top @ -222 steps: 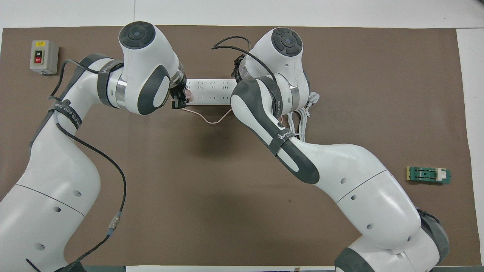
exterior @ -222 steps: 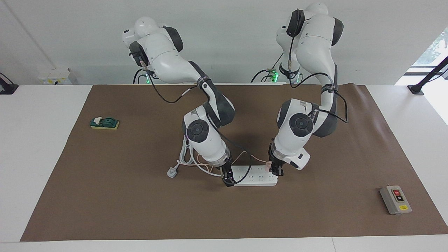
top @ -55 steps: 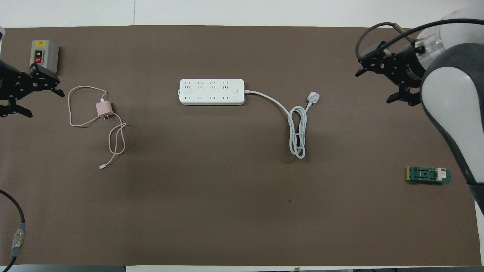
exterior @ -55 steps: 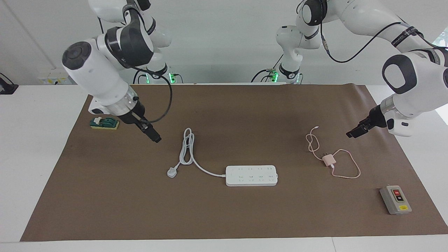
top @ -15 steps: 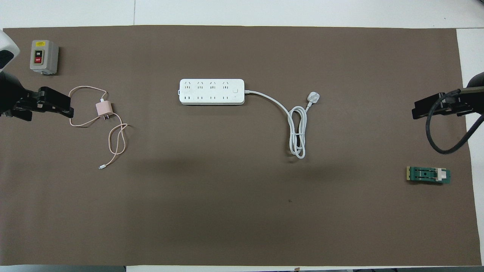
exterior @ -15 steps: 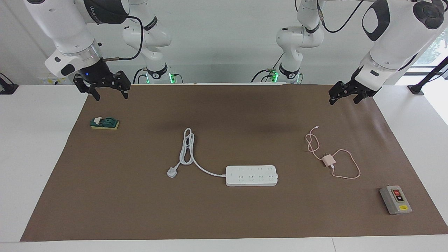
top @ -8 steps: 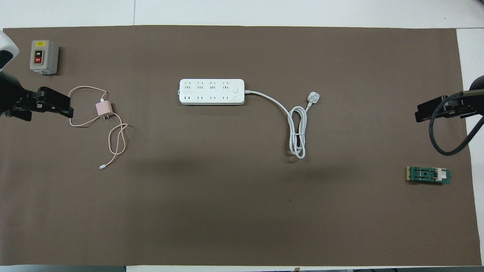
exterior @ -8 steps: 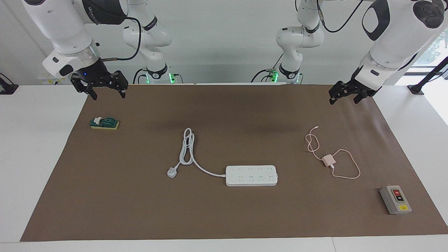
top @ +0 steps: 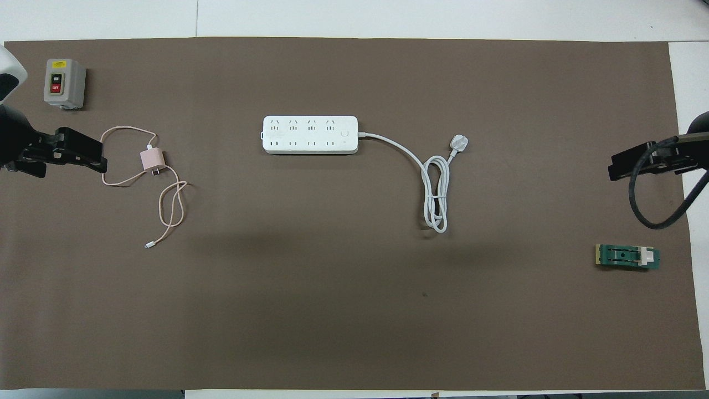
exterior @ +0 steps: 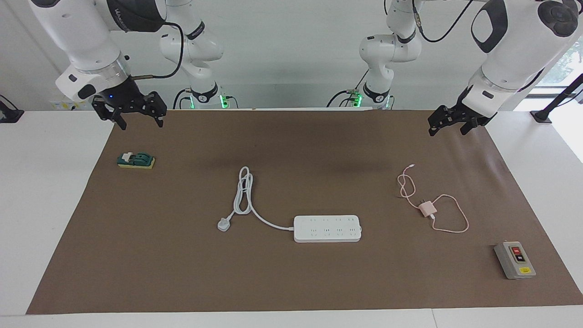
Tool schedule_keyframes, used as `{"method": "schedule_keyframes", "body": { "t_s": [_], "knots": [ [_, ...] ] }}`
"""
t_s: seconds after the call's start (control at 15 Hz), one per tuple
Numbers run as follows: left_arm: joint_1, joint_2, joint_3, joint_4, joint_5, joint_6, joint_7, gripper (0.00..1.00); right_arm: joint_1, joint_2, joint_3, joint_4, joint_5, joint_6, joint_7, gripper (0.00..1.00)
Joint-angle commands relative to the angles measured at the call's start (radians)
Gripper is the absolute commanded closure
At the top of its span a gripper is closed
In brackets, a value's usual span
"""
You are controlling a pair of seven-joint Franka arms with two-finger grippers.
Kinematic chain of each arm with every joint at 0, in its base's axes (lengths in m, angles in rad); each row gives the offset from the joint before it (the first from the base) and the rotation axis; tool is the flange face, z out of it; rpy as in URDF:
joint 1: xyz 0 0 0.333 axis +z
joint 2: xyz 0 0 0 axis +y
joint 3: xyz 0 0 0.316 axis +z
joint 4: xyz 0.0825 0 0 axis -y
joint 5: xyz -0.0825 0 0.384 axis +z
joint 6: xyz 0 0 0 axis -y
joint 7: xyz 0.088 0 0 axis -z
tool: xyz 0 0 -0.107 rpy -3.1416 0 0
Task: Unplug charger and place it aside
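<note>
So I had the left gripper point(exterior: 447, 126) up in the air with its fingers spread wide and nothing in them, over the mat's point(exterior: 291, 273) edge near its own base. Right gripper point(exterior: 129, 117) was the same, wide and empty. The charger point(exterior: 427, 209) lay unplugged on the mat, cable looped around it, well apart from the power strip point(exterior: 327, 228), toward the left arm's end.

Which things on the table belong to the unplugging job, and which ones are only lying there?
Job:
- charger, lying unplugged
- power strip

Lying about:
- grey switch box
- green block
</note>
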Motion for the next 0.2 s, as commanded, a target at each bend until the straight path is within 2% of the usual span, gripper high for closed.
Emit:
{"method": "schedule_keyframes", "body": {
  "t_s": [0.0, 0.13],
  "knots": [
    [0.005, -0.025, 0.0, -0.033, -0.012, 0.011, 0.016, 0.0, -0.011, -0.016, 0.001, -0.013, -0.01, -0.006, -0.032, 0.0],
    [0.005, -0.025, 0.0, -0.033, -0.012, 0.011, 0.016, 0.0, -0.011, -0.016, 0.001, -0.013, -0.009, -0.008, -0.032, 0.0]
  ]
}}
